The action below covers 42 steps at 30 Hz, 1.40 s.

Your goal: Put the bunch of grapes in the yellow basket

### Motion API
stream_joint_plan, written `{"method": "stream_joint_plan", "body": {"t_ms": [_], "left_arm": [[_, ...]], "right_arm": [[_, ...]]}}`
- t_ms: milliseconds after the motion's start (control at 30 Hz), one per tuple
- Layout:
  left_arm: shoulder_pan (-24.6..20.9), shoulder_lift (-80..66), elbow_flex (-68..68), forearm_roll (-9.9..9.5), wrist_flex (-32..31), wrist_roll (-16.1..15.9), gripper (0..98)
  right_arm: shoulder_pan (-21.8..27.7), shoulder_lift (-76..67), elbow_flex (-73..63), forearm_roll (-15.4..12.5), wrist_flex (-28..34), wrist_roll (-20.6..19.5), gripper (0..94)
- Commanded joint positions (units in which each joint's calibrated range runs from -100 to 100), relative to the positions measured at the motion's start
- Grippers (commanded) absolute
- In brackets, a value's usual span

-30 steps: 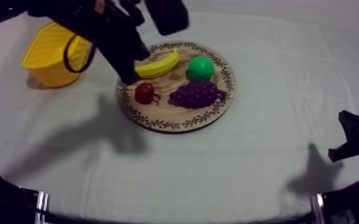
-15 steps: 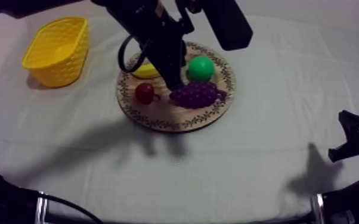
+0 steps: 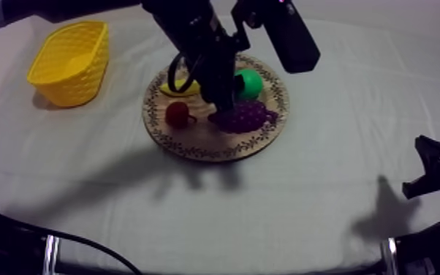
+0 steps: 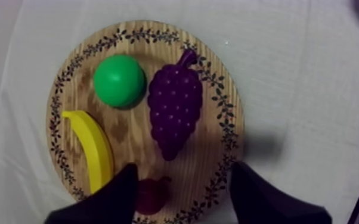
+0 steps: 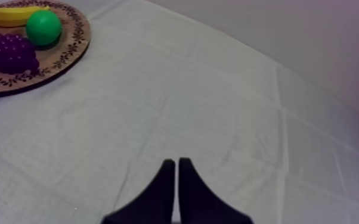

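Task thing: purple bunch of grapes (image 3: 243, 115), lying flat on the right half of the round wooden board with a patterned rim (image 3: 194, 151).
Neighbours: green round toy fruit (image 3: 249, 83) just beside it on the far side; small red fruit (image 3: 178, 115) to its left; yellow toy banana (image 3: 170, 89) at the board's far left, partly under the arm.
Long axis: runs left to right across the board, stem at the right, tapered tip at the left, toward the small red fruit.
Left hand (image 4: 185, 174): fingers spread wide, gripping nothing, poised above the board near the bunch's tapered tip.
Bearing, hand to grapes: the bulk of the bunch lies to the right of the hand, ahead of the fingertips, and the tip points into the gap. The gap lies across the long axis, so I judge a closure would take the bunch by its narrow sides.
Crowding: in the left wrist view one finger hangs close by the small red fruit. I see a risk of catching it if the hand drops here.
Right hand (image 5: 177, 161): fingers pressed together, empty, low at the near right of the surface (image 3: 303, 208), well apart from the board.
Nearer arm: left.
Destination: yellow woven basket (image 3: 69, 51), far left, well apart from the board.
Next move, judged: shift right along the axis to the bunch's thick middle, then descend.
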Motion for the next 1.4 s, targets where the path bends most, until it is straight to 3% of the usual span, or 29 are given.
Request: {"method": "stream_joint_plan", "body": {"t_ms": [0, 500, 1367], "left_arm": [[0.07, 0.58, -0.29, 0.04, 0.02, -0.11, 70.4], [0.27, 10.59, -5.40, 0.50, -0.27, -0.91, 77.3], [-2.17, 28.22, -22.32, 0.79, 7.62, 0.12, 84.8]], "right_arm": [[0.00, 0.00, 0.00, -0.01, -0.02, -0.02, 0.3], [0.00, 0.00, 0.00, -0.01, -0.02, -0.02, 0.3], [0.00, 0.00, 0.00, -0.01, -0.02, -0.02, 0.3]]}}
